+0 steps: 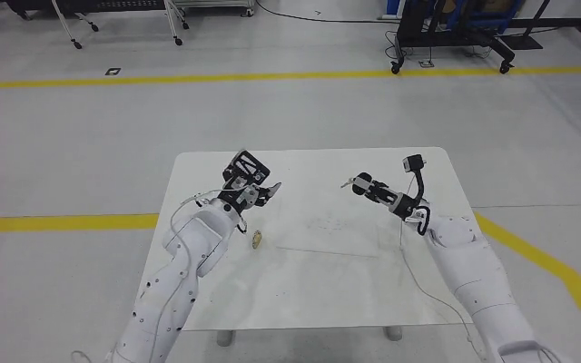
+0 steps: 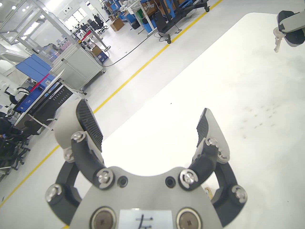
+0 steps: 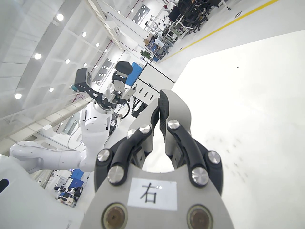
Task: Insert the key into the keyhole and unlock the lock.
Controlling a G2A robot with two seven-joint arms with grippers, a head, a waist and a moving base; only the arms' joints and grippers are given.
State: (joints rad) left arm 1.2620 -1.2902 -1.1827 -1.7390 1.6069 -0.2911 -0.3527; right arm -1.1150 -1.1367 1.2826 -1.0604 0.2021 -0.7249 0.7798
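Left gripper [image 2: 148,123] hangs over the white table [image 1: 345,281] with its jaws spread wide and nothing between them. The right gripper [image 3: 160,110] has its pads squeezed right together. From the left wrist view you can see it's pinching the key [image 2: 277,42] by the head, with the blade pointing sideways over the tabletop, and it looks to be up off the surface. The lock [image 1: 258,240] — a little tan thing, too small to make out any detail — lies on the table just beside the left arm. It's nearer the robot than the left gripper and well apart from the key. The two grippers face each other across the middle of the table, left one over the left half, right one over the right half.
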